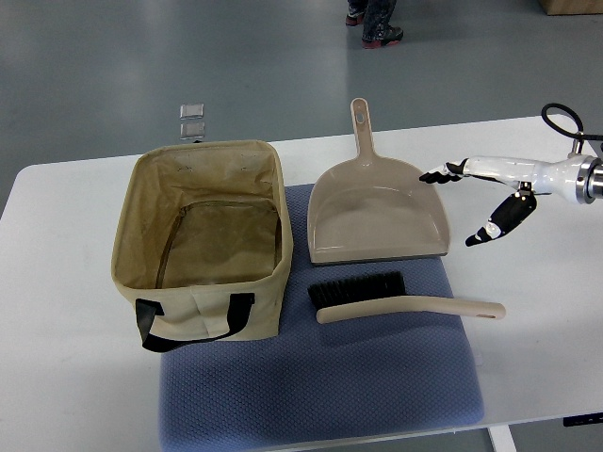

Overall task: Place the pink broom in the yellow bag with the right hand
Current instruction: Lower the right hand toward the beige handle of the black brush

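The broom [405, 303], a pale pinkish-beige hand brush with black bristles, lies flat on a blue mat [377, 377], handle pointing right. The yellow bag [203, 240], an open tan fabric box with black straps, stands to its left with its mouth up. My right hand [462, 202] comes in from the right edge, fingers spread and empty, hovering above the table just right of the dustpan and up-right of the broom's handle. My left arm is not in view.
A beige dustpan [377, 212] lies behind the broom, handle pointing away. The white table [66, 311] has its far edge behind the bag. A person's feet [377, 24] stand on the floor beyond. Small clear blocks [193, 121] lie on the floor.
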### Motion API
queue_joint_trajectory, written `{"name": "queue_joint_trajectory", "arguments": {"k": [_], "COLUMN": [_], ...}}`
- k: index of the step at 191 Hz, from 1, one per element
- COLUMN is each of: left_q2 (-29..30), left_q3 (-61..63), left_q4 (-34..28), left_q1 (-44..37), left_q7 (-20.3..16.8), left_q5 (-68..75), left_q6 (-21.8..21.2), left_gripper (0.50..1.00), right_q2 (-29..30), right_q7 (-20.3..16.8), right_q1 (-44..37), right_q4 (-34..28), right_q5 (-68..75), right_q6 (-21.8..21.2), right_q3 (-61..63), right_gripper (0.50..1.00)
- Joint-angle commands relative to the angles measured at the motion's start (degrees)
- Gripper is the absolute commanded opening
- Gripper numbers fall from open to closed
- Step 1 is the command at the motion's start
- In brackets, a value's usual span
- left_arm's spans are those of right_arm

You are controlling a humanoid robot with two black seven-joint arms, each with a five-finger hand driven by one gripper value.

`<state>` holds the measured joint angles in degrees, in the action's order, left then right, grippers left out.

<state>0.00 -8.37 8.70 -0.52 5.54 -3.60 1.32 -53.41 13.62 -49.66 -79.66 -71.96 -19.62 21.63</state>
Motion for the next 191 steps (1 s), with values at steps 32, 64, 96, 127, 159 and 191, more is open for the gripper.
{"name": "queue_joint_trajectory", "arguments": {"k": [32, 64, 96, 127, 159, 191], "left_q2": [0.00, 0.00, 0.00, 0.00, 0.00, 0.00], "left_q3": [0.02, 0.02, -0.07, -0.07, -0.07, -0.07], "left_q4": [0.00, 0.00, 0.00, 0.00, 0.00, 0.00], "left_q1": [-0.01, -0.01, -0.01, -0.01, -0.01, -0.01], "left_q7": [0.00, 0.00, 0.00, 0.00, 0.00, 0.00], "left_q5": [0.00, 0.00, 0.00, 0.00, 0.00, 0.00], "left_q6": [0.00, 0.00, 0.00, 0.00, 0.00, 0.00], "left_gripper": [1.000, 1.000, 1.000, 1.000, 1.000, 1.000], "right_q2": [-3.89, -3.19, -0.82, 2.26, 4.28, 6.65], "right_q7": [-2.99, -4.75, -6.68, -7.30, -7.30, -7.47], "right_q1": [-0.44, -0.09, 0.44, 2.72, 4.74, 4.74], "right_q4": [-7.79, -10.16, -10.69, -10.60, -10.60, -9.90], "right_q5": [-2.04, -3.27, -4.50, -10.04, -14.96, -16.11], "right_q6": [-5.16, -4.37, -3.06, -0.68, 0.72, 1.95], "right_q3": [-2.38, -4.23, -4.23, -4.23, -4.32, -4.23], "right_gripper": [0.930, 0.930, 0.930, 0.930, 0.930, 0.928]}}
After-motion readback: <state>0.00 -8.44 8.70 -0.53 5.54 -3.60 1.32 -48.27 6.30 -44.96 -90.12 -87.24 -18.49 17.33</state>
